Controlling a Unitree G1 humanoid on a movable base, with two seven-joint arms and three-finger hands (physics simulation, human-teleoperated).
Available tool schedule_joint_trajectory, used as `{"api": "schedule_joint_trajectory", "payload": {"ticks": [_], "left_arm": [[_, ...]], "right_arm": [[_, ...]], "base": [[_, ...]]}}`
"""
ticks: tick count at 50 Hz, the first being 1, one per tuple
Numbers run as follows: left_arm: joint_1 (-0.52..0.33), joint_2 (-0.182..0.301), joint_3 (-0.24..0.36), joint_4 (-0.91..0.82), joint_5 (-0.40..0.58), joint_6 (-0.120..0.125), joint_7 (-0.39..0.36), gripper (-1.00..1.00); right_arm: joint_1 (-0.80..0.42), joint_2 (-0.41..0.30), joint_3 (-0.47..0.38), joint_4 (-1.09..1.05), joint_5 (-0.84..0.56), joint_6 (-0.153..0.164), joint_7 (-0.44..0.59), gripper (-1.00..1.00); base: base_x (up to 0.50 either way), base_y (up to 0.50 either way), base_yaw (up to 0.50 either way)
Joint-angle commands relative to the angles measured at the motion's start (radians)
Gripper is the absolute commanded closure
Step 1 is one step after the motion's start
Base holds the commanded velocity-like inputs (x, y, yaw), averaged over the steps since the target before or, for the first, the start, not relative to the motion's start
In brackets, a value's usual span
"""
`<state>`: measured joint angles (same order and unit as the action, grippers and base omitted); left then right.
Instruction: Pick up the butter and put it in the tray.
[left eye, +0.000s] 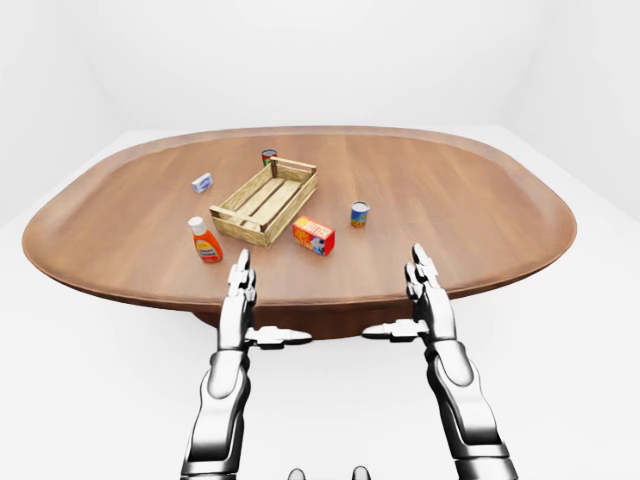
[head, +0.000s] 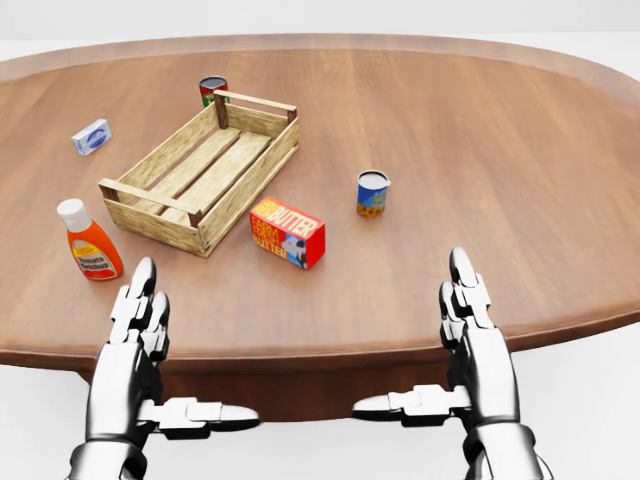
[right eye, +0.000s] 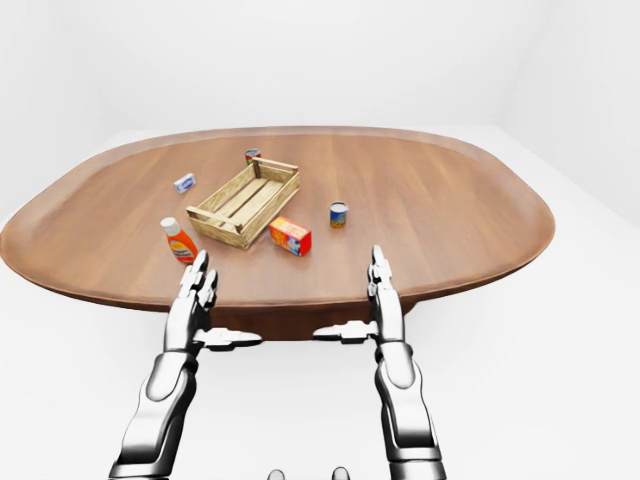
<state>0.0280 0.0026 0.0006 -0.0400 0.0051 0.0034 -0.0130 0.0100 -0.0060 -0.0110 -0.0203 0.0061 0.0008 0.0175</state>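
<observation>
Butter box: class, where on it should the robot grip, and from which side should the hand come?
Probably across the long faces of the butter box, from above. It lies flat, clear of the wooden tray, and the open left hand looks nearer.

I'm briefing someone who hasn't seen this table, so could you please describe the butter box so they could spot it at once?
Start at the slatted wooden tray near the middle of the oval wooden table. In the head view, the butter lies just right of the tray's lower corner, outside it. It is the only red and orange carton, printed BUTTER; its neighbours are a white-capped orange bottle and a blue can.
</observation>
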Motion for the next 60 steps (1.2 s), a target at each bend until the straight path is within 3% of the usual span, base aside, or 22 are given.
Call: {"api": "schedule_joint_trajectory", "payload": {"ticks": [1,10,11,17,27,40,46,50,60], "left_arm": [[0.059,0.001,-0.002,-0.089,0.007,0.007,-0.02,-1.0],[0.126,0.003,-0.002,-0.218,-0.017,0.029,-0.055,-1.0],[0.141,0.004,-0.001,-0.251,-0.024,0.043,-0.061,-1.0],[0.228,0.004,0.007,-0.426,-0.075,0.084,-0.103,-1.0],[0.361,-0.005,0.035,-0.649,-0.115,0.084,-0.162,-1.0],[0.366,-0.04,0.106,-0.713,-0.139,0.084,-0.205,-1.0],[0.377,-0.049,0.105,-0.723,-0.135,0.084,-0.221,-1.0],[0.371,-0.048,0.101,-0.711,-0.131,0.084,-0.224,-1.0],[0.367,-0.044,0.101,-0.713,-0.138,0.084,-0.222,-1.0]], "right_arm": [[0.033,-0.008,-0.016,-0.07,0.013,0.014,0.034,-1.0],[0.092,-0.005,-0.01,-0.2,-0.003,0.075,0.03,-1.0],[0.11,-0.003,-0.007,-0.239,-0.005,0.086,0.03,-1.0],[0.186,0.0,0.007,-0.389,-0.023,0.086,0.037,-1.0],[0.327,0.003,0.03,-0.633,-0.047,0.086,0.045,-1.0],[0.409,0.009,0.024,-0.736,-0.06,0.086,0.07,-1.0],[0.423,0.007,0.028,-0.746,-0.05,0.086,0.089,-1.0],[0.418,-0.002,0.052,-0.726,-0.124,0.086,0.075,-1.0],[0.42,0.001,0.047,-0.744,-0.1,0.086,0.07,-1.0]], "base": [[0.0,0.0,0.0],[0.0,0.0,0.0],[0.0,0.0,0.0],[0.0,0.0,0.0],[0.0,0.0,0.0],[0.0,0.0,0.0],[0.0,0.0,0.0],[0.0,0.0,0.0],[0.0,0.5,0.0]]}}
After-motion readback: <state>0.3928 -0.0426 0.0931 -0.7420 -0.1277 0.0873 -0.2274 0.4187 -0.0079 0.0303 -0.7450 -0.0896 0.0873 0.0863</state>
